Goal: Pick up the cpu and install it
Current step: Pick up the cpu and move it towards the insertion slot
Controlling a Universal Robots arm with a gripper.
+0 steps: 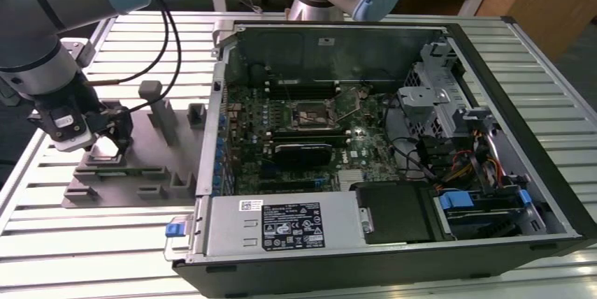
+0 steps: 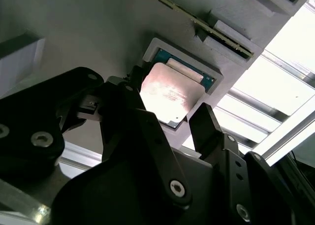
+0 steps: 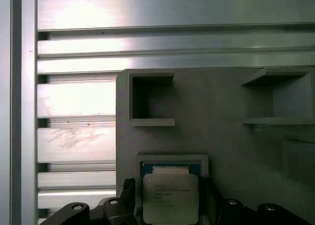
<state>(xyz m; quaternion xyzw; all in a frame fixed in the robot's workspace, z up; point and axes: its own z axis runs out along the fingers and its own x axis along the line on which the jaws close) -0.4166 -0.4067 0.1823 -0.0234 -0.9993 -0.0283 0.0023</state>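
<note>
— Which step is it on?

— The pick, I'd say. The slatted worktop (image 1: 94, 243) carries the opened computer case (image 1: 392, 274) across its middle. The grey holder (image 1: 121, 180) sits toward the worktop's edge at the exterior view's left. The arm is bent over that holder, well apart from the case.

— And the gripper?

— The gripper (image 1: 110, 142) is low over the holder, spread wide and clasping nothing. In the second wrist view its fingers (image 2: 203, 121) stand either side of the cpu (image 2: 170, 94), outside the pocket's rim as far as I can make out.

— So the cpu isn't lifted?

— No. In the first wrist view the cpu (image 3: 170, 198) lies flat in a shallow pocket close to one edge of the holder, metal top up. The socket (image 1: 311, 114) is away inside the case, so by my reckoning installing hasn't begun.

— What does the grab ask for?

— My guess is that both fingers need to meet opposite edges evenly. The rim is thin with little to bite, and a tilt could wedge it in the pocket.
</note>
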